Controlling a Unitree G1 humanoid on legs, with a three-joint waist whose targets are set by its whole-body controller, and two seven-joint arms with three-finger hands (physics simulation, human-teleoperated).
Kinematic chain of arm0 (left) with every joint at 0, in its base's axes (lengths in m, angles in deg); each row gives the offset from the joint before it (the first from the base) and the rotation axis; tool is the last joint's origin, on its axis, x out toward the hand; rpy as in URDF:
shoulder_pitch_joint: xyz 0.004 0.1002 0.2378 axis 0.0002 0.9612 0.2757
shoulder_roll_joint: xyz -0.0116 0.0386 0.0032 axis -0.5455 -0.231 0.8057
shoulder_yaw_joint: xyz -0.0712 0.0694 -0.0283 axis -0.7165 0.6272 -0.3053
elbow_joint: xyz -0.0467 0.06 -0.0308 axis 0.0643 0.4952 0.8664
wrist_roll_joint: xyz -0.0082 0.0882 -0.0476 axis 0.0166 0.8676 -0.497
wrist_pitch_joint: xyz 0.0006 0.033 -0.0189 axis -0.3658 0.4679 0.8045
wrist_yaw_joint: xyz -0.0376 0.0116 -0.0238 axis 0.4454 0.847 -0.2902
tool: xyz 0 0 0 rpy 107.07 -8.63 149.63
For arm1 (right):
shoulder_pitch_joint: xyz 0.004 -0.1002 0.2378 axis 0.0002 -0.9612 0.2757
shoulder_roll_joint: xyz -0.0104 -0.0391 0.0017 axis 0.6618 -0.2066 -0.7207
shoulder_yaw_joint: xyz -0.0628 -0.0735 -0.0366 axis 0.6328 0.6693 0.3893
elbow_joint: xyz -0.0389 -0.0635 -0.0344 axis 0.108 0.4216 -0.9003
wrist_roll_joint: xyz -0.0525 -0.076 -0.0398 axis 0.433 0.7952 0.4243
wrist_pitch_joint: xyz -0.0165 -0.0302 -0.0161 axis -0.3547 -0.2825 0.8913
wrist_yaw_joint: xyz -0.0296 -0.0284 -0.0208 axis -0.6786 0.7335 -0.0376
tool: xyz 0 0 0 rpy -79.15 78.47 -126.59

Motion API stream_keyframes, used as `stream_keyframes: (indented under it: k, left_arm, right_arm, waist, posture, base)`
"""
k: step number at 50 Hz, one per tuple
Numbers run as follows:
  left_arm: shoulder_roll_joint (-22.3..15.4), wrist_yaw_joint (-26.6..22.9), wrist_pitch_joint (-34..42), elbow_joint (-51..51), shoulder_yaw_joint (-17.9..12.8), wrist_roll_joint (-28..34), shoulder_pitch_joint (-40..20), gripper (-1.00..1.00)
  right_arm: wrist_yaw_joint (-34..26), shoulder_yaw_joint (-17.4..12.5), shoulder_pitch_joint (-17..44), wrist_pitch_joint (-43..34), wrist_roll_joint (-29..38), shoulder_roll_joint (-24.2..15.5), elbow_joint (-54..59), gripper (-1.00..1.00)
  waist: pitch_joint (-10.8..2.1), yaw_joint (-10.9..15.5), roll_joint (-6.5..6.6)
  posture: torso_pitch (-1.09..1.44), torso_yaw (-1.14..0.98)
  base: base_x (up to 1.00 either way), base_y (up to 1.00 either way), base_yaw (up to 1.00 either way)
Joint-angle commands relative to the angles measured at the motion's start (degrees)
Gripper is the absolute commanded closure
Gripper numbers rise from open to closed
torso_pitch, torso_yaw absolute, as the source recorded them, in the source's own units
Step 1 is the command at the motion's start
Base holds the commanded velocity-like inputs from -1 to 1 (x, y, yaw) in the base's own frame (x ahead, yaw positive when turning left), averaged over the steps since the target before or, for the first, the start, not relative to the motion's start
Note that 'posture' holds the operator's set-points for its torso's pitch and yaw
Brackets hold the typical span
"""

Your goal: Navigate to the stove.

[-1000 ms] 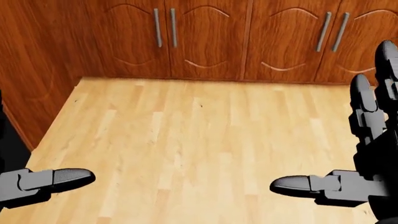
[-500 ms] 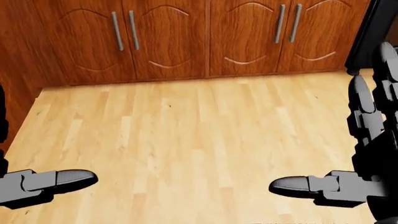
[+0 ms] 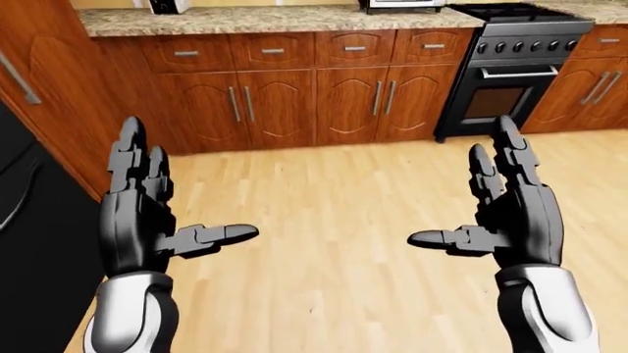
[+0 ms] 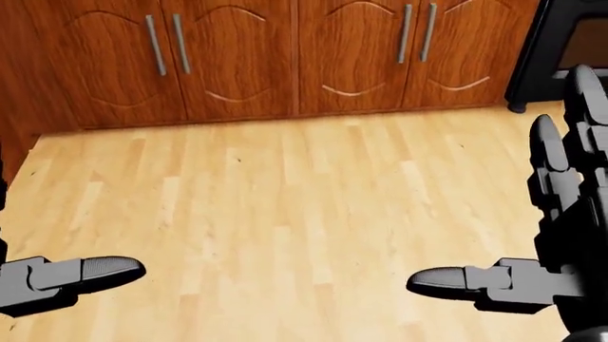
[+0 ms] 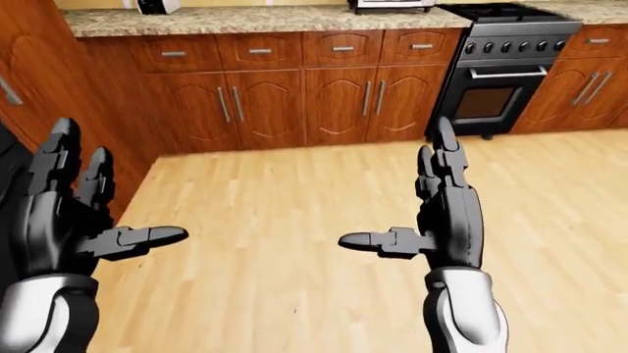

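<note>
The black stove [image 3: 507, 70] stands at the upper right of the left-eye view, set between wooden cabinets, its oven door and row of knobs facing me. Only its lower corner [image 4: 561, 50] shows in the head view. My left hand [image 3: 171, 209] is raised at the left with fingers spread and thumb out, holding nothing. My right hand [image 3: 486, 202] is raised at the right, likewise open and empty. Both hands hang over the wooden floor, well short of the stove.
A run of wooden base cabinets [image 3: 285, 95] with a speckled countertop [image 3: 265, 18] spans the top of the view. A tall wooden panel [image 3: 49, 81] and a black appliance [image 3: 29, 243] stand at the left. Light wooden floor [image 3: 344, 220] stretches toward the stove.
The whole head view has shifted: the camera turned right, the cabinets slid left and the stove's black corner came in at the upper right. Both hands keep their pose.
</note>
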Motion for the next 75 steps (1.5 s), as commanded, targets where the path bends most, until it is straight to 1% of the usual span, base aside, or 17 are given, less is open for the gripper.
stream_keyframes:
  k: [1, 2, 18, 19, 23, 27, 31, 33, 41, 49, 52, 54, 55, 65, 68, 69, 75]
  left_arm:
    - [-0.09, -0.31, -1.49, -2.07, 0.72, -0.35, -1.09, -1.00]
    - [-0.09, -0.35, -1.66, -1.93, 0.74, -0.33, -1.07, -1.00]
    - [-0.05, -0.32, -1.56, -1.99, 0.95, -0.17, -1.08, -1.00]
    - [-0.05, -0.33, -1.58, -2.00, 0.98, -0.14, -1.04, -1.00]
    - [0.06, -0.44, -2.30, -1.58, 1.04, -0.06, -0.73, -1.00]
    - [0.11, -0.47, -2.00, -1.86, 0.97, -0.11, -0.62, -1.00]
    - [0.09, -0.57, -2.28, -1.65, 0.91, -0.13, -0.56, -1.00]
    - [0.09, -0.59, -2.33, -1.52, 0.78, -0.18, -0.66, -1.00]
    - [0.01, -0.44, -1.89, -1.71, 0.84, -0.22, -0.95, -1.00]
    - [0.05, -0.51, -2.35, -1.27, 1.16, -0.06, -0.91, -1.00]
    - [0.04, -0.48, -1.98, -1.68, 1.14, -0.07, -0.87, -1.00]
    - [0.06, -0.56, -2.52, -1.15, 0.99, -0.10, -0.84, -1.00]
    - [0.08, -0.54, -2.23, -1.48, 0.99, -0.17, -0.81, -1.00]
    - [0.13, -0.47, -2.26, -1.53, 1.01, -0.06, -0.67, -1.00]
    - [0.13, -0.50, -2.36, -1.61, 0.97, -0.06, -0.52, -1.00]
    - [0.16, -0.53, -2.53, -1.44, 0.92, -0.09, -0.49, -1.00]
    - [0.14, -0.53, -2.14, -1.81, 0.96, -0.09, -0.53, -1.00]
  right_arm:
    - [0.46, -0.91, 0.82, 1.20, 0.31, -0.51, -1.60, -1.00]
    - [0.52, -1.06, 0.89, 1.25, 0.22, -0.47, -1.40, -1.00]
    - [0.91, -1.37, 1.00, 1.22, -0.16, -0.63, -1.16, -1.00]
    - [0.90, -1.42, 0.96, 1.31, -0.21, -0.60, -1.10, -1.00]
    - [0.88, -1.39, 0.75, 1.63, -0.18, -0.59, -1.05, -1.00]
    - [0.95, -1.26, 0.56, 1.80, 0.05, -0.51, -1.13, -1.00]
    - [0.97, -1.16, 0.55, 1.81, 0.17, -0.47, -1.07, -1.00]
    - [0.98, -1.15, 0.54, 1.89, 0.23, -0.46, -0.99, -1.00]
    - [1.12, -1.26, 0.85, 1.43, 0.18, -0.54, -1.14, -1.00]
    - [1.22, -1.20, 1.08, 1.26, 0.16, -0.63, -0.90, -1.00]
    - [1.26, -1.31, 1.09, 1.07, 0.14, -0.66, -1.20, -1.00]
    - [1.26, -1.32, 1.00, 1.04, 0.11, -0.63, -1.34, -1.00]
    - [1.23, -1.33, 0.89, 1.20, 0.10, -0.58, -1.30, -1.00]
    - [1.16, -1.24, 0.48, 2.11, 0.14, -0.44, -0.72, -1.00]
    - [1.09, -1.20, 0.31, 2.16, 0.20, -0.42, -0.86, -1.00]
    - [1.09, -1.20, 0.27, 2.15, 0.21, -0.39, -0.92, -1.00]
    - [1.08, -1.27, 0.37, 1.98, 0.19, -0.38, -1.05, -1.00]
  waist:
    - [-0.53, -0.20, -0.35]
    - [-0.77, -0.10, -1.85]
    - [0.55, 0.58, 5.08]
    - [0.30, 1.02, 3.42]
    - [-0.77, 0.46, 4.85]
    - [0.00, 0.60, 2.45]
    - [-1.50, 0.57, -2.81]
    - [0.28, 0.16, -1.30]
    - [0.46, 0.36, 5.84]
    - [-0.05, 0.57, 3.54]
    - [0.05, 0.77, 0.70]
    - [-1.23, 0.40, -4.12]
    - [-0.45, 0.05, -1.68]
    - [0.99, 0.42, 2.65]
    - [0.30, 0.42, 5.76]
    - [0.59, 1.06, 4.12]
    - [-0.41, 0.70, 3.79]
  posture:
    - [0.00, 0.00]
    - [0.00, 0.00]
    - [0.00, 0.00]
    - [0.00, 0.00]
    - [0.00, 0.00]
    - [0.00, 0.00]
    - [0.00, 0.00]
    - [0.00, 0.00]
    - [0.00, 0.00]
    - [0.00, 0.00]
    - [0.00, 0.00]
    - [0.00, 0.00]
    - [0.00, 0.00]
    - [0.00, 0.00]
    - [0.00, 0.00]
    - [0.00, 0.00]
    - [0.00, 0.00]
  base:
    - [0.00, -0.24, 0.00]
    - [0.00, -0.27, 0.00]
    - [0.00, -0.31, 0.00]
    - [0.00, -0.30, 0.00]
    - [0.00, -0.31, 0.00]
    - [0.00, -0.31, 0.00]
    - [0.00, -0.33, 0.00]
    - [0.00, -0.36, 0.00]
    - [0.00, -0.36, 0.00]
    - [0.00, -0.36, 0.00]
    - [0.00, -0.35, 0.00]
    - [0.00, -0.35, 0.00]
    - [0.00, -0.36, 0.00]
    - [0.00, -0.36, 0.00]
    - [0.00, -0.35, 0.00]
    - [0.00, -0.35, 0.00]
    - [0.00, -0.35, 0.00]
